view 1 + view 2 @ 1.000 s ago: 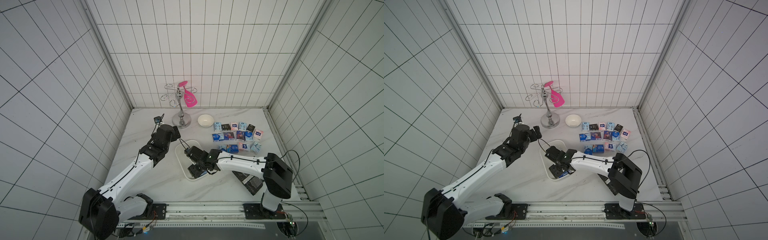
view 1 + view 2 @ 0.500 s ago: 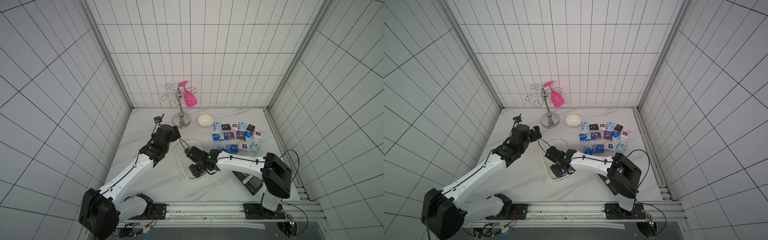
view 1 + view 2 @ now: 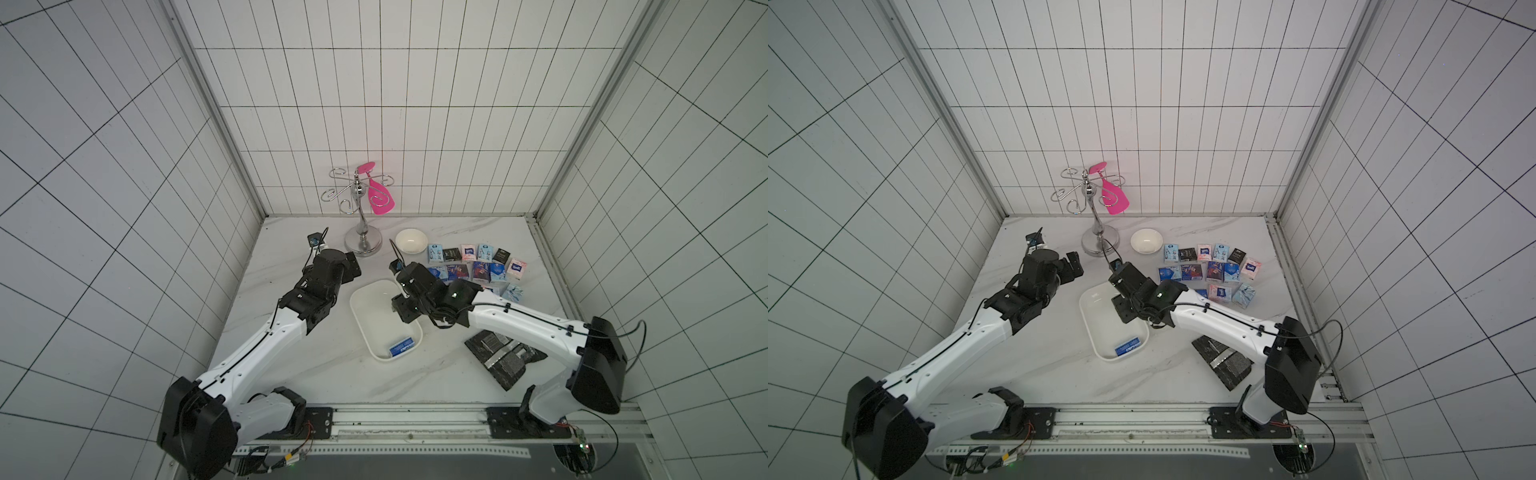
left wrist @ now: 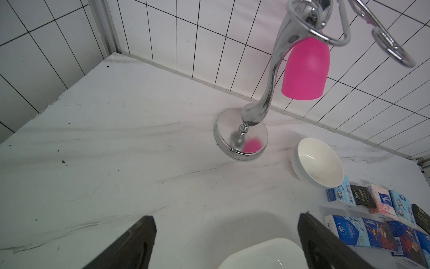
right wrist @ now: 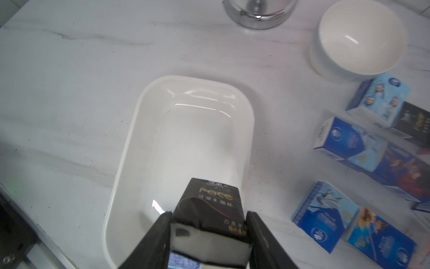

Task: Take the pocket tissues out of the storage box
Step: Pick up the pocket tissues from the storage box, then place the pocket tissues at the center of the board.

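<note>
The white storage box [image 3: 360, 316] [image 3: 1096, 316] lies mid-table. One blue packet [image 3: 402, 345] [image 3: 1128, 345] rests at its near end. My right gripper [image 3: 405, 313] [image 3: 1125, 309] [image 5: 208, 215] hangs over the box [image 5: 130, 144], shut on a black pocket tissue packet [image 5: 209, 202] that sticks out beyond the fingertips, clear of the box floor. Several pocket tissues [image 3: 473, 266] [image 3: 1212, 268] [image 5: 372, 139] [image 4: 377, 216] lie in rows on the table to the right. My left gripper [image 3: 353, 266] [image 3: 1073, 266] [image 4: 226, 219] is open and holds nothing, just beyond the box's far end [image 4: 263, 253].
A small white bowl [image 3: 410, 241] [image 4: 317, 163] and a chrome stand [image 3: 363, 241] [image 4: 242, 135] with a hanging pink cup [image 3: 380, 199] stand at the back. Black-and-silver foil pouches [image 3: 498, 353] lie under my right arm near the front right.
My right gripper has closed on the black packet and risen with it from the box's near part toward its middle. The left arm has not moved.
</note>
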Robot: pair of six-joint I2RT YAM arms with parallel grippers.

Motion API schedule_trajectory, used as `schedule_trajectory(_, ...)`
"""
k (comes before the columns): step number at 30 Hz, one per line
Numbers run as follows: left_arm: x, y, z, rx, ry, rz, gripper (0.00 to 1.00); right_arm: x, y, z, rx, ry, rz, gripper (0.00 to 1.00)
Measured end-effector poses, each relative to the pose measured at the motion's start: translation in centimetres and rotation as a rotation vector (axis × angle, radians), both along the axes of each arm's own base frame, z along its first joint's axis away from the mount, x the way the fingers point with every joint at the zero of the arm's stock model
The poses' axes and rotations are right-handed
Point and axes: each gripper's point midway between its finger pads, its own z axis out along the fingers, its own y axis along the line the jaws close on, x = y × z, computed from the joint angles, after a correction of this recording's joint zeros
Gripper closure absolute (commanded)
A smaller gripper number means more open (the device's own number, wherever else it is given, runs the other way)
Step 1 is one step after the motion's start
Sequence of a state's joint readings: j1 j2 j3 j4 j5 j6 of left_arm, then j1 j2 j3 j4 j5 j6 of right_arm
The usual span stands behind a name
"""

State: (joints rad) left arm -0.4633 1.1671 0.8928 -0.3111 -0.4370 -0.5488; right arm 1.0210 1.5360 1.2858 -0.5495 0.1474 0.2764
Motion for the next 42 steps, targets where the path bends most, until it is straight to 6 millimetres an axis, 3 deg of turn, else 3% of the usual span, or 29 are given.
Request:
schedule_trajectory(5,0.0,0.0,0.1,-0.002,-0.002,0.000,0.02,5.5,-5.0,1.2,0.027,-0.016,-0.176,0.48)
schedule_trajectory(9,0.0,0.0,0.1,-0.002,-0.002,0.000,0.02,8.0,-7.4,-0.7,-0.006,0.023,-0.249,0.49)
schedule_trajectory(16,0.0,0.0,0.1,-0.002,-0.002,0.000,0.02,8.3,-6.7,-8.4,-0.137,0.176,-0.228,0.49)
schedule_trajectory(20,0.0,0.0,0.1,-0.001,-0.002,0.000,0.02,8.9,-5.8,-10.7,-0.171,0.221,-0.220,0.49)
schedule_trajectory(32,0.0,0.1,0.1,-0.001,-0.003,0.004,0.01,12.1,-2.9,-11.5,-0.177,0.220,-0.206,0.40)
schedule_trajectory(42,0.0,0.3,0.1,-0.001,-0.003,0.007,0.01,12.1,-3.4,-12.0,-0.216,0.252,-0.208,0.40)
